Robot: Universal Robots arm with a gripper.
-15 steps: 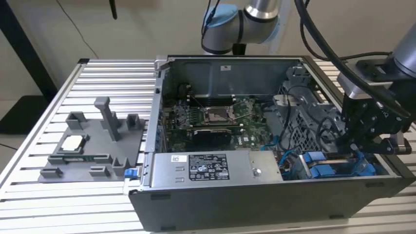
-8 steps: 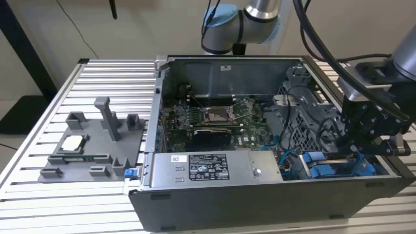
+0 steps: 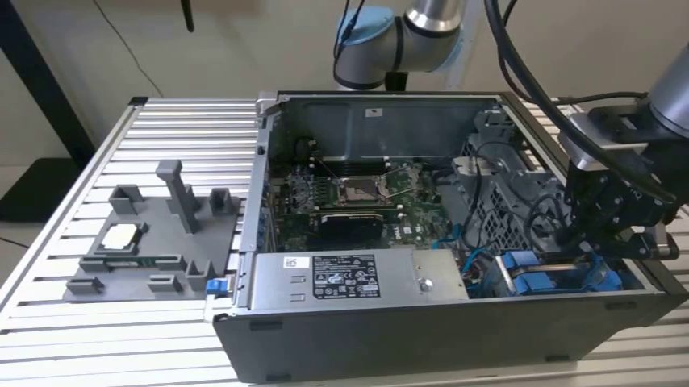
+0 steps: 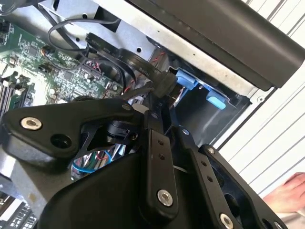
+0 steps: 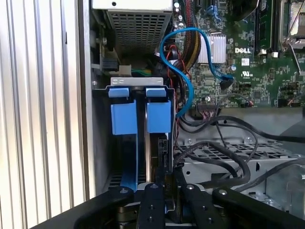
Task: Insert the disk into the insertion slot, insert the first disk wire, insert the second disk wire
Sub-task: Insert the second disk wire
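Tool [image 4: 159,102] clenched on black wire plug [image 4: 164,83], down in PC box by slot [image 5: 138,117] w/ blue clips.

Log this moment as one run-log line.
claw: at insertion slot | disk: seated in slot | holding: black wire plug

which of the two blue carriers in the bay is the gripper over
The blue carrier nearer the motherboard; the gripper lines up with it, not its neighbour beside the case wall.

Gripper [image 3: 611,242] low in case corner, boxed by case wall [image 3: 657,282], drive bay [image 5: 138,117] blue tabs, black cable bundle [image 5: 224,157]; open room above motherboard [image 3: 356,193].
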